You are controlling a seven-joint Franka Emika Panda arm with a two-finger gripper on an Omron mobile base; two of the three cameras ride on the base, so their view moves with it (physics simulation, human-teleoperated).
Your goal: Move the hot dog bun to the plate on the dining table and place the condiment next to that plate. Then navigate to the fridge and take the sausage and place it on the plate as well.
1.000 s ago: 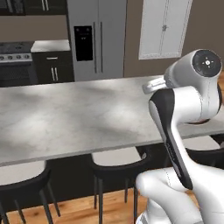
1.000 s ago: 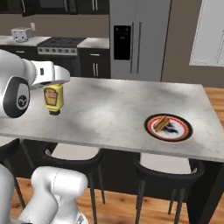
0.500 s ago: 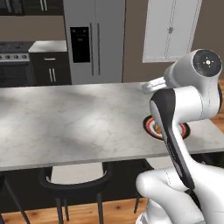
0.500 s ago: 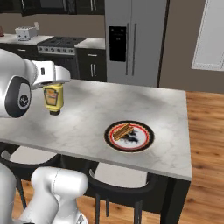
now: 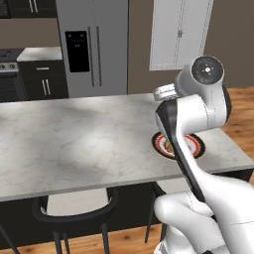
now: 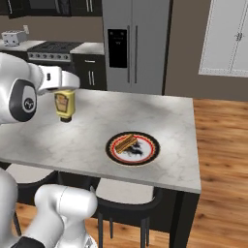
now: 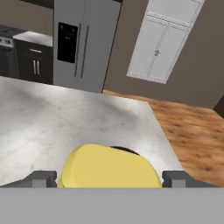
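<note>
Right base view showed the tool [image 6: 63, 95] carrying the bottle [image 6: 65, 105] upside-down-looking or at least hanging below the hand, clear above the desk [image 6: 184, 145] and well to the left of the plate [image 6: 132, 148]. The jaws stood wide but were closed on the bottle's squat body; in the hand view a dark fingertip [image 7: 41, 178] sat at either side of the yellow bottle [image 7: 109, 168], touching it. The bun [image 6: 126, 142] already lay on the plate, toward its left part, so the bun step looked done and the bottle was still to be set beside the plate. The fridge [image 6: 133, 43] stood behind the desk with its doors shut; the sausage could not be seen.

As for handling, the bottle looked light, smooth and probably a little slippery, a squeezable plastic that might give under a hard pinch. A hold across the widest part of the body, as here, seemed the safest; the cap end looked too narrow. Being squat, it should stand steadily if set down flat on its base, just beside the plate's rim and not on it. The bun, by contrast, looked soft and easily crushed.
</note>
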